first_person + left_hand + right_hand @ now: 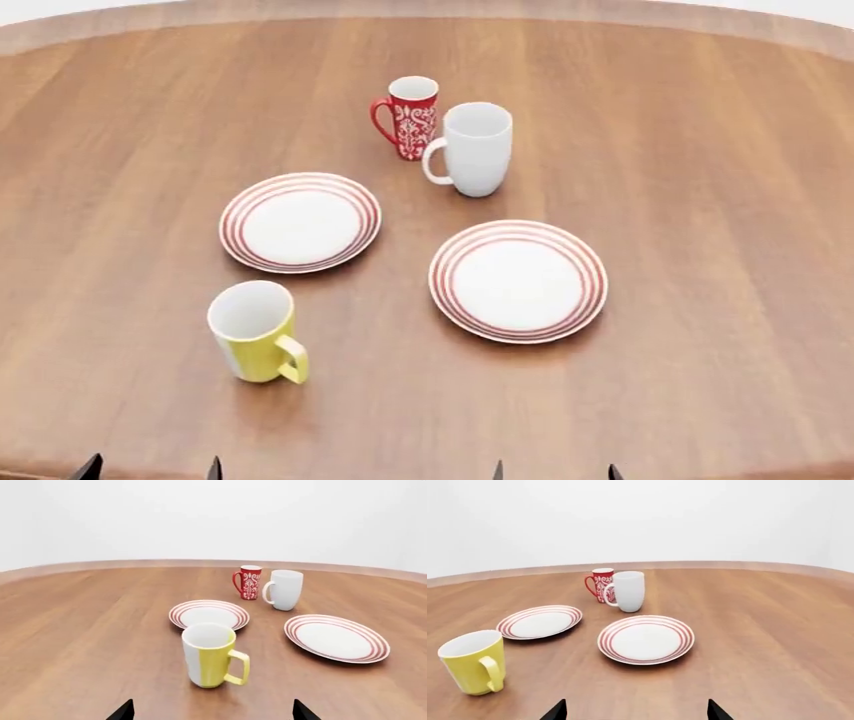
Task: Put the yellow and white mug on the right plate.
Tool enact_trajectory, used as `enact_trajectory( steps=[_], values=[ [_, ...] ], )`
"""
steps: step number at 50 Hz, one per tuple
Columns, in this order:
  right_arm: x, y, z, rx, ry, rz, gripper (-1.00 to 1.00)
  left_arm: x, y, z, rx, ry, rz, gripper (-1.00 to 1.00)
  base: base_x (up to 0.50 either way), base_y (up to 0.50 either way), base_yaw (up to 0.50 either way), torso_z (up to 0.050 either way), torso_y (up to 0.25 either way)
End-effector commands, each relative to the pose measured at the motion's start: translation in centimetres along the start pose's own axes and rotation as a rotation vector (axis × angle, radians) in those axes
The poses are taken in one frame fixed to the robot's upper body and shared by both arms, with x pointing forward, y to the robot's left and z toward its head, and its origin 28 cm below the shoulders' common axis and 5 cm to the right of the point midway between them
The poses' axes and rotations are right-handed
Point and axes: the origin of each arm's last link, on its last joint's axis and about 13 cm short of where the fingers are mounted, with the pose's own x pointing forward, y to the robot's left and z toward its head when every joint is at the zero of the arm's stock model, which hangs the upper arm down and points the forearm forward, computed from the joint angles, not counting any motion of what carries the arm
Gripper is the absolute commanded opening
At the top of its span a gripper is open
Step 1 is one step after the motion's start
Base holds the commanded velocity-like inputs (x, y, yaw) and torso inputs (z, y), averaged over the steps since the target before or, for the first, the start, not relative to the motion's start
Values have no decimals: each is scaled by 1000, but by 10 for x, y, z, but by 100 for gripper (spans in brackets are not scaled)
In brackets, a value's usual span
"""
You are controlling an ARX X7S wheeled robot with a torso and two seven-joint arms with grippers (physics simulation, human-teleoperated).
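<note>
The yellow and white mug [256, 332] stands upright on the wooden table at the front left, handle toward the front right; it also shows in the left wrist view [211, 655] and the right wrist view [474, 663]. The right plate [518, 279] lies empty right of centre, seen too in the left wrist view [337, 638] and the right wrist view [646, 639]. My left gripper [150, 468] is open and empty at the near table edge, just in front of the mug [212, 712]. My right gripper [555, 470] is open and empty, in front of the right plate [636, 711].
An identical left plate [300, 221] lies behind the yellow mug. A red patterned mug [410, 117] and a plain white mug [473, 149] stand close together behind the plates. The round wooden table [721, 150] extends far back and to both sides.
</note>
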Motion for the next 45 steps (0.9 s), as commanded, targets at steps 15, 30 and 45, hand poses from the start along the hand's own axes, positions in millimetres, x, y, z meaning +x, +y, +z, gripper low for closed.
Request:
enact_trajectory(
  steps=[15,30,45],
  values=[
    [0,2,0,-19,0,-4,100,-2,-1,-1,23,-11,-4,100,0,500,0,0,0],
    [4,4,-2,-70,63,-33,100,-1,-1,-2,30,-4,-4,100,0,133,0,0,0],
    [0,7,-1,-58,52,44,100,-1,-2,-3,36,-1,-12,100,218,0,0,0,0]
  ],
)
